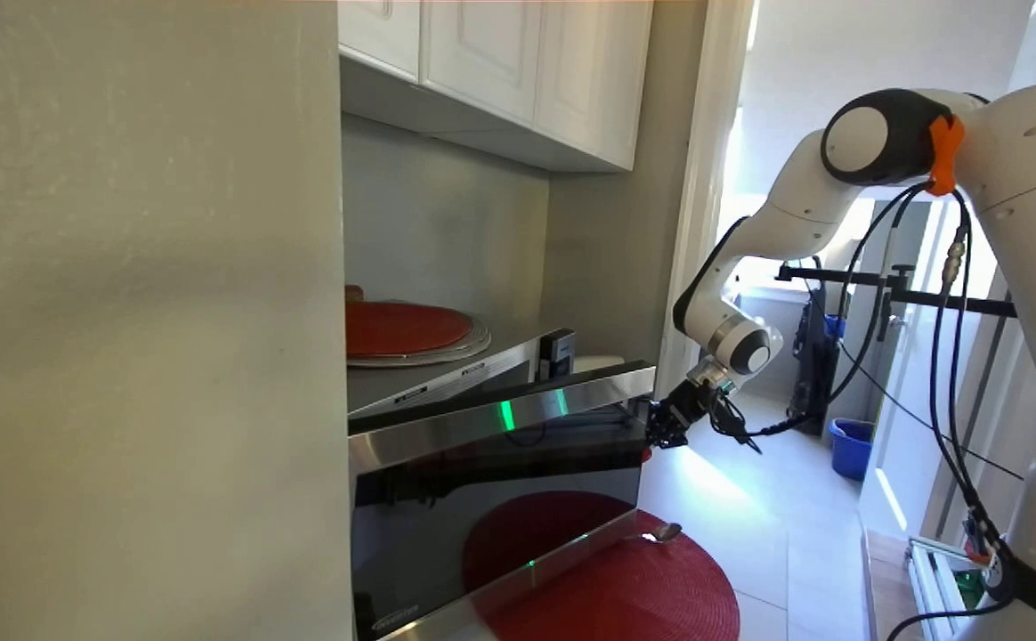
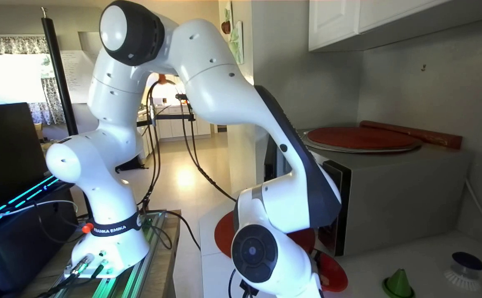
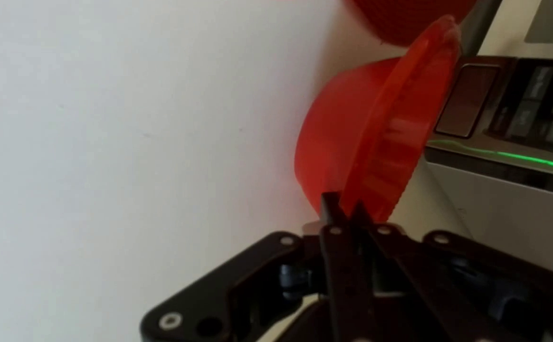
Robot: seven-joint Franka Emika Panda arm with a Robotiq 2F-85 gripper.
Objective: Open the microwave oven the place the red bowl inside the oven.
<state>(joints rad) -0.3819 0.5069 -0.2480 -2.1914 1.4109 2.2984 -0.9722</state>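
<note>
The microwave oven (image 1: pixel 447 387) has its dark glass door (image 1: pixel 411 543) swung open, angled out from the body. In the wrist view its control panel (image 3: pixel 538 107) lies to the right, with a bit of the opening above it. My gripper (image 3: pixel 347 207) is shut on the rim of the red bowl (image 3: pixel 333 128), one finger outside and one inside. The bowl is tilted over, its mouth facing the microwave's front. An exterior view shows the bowl (image 2: pixel 332 275) partly behind the arm; another shows only a sliver of it past the door's edge, near the gripper (image 1: pixel 660 429).
A round red mat (image 1: pixel 660 596) with a spoon (image 1: pixel 665 532) lies below the open door. Red and pale discs (image 2: pixel 361 138) rest on the microwave. A green cone (image 2: pixel 399 284) and a brush (image 2: pixel 465 269) stand beside it. White cupboards (image 1: pixel 500 58) hang overhead.
</note>
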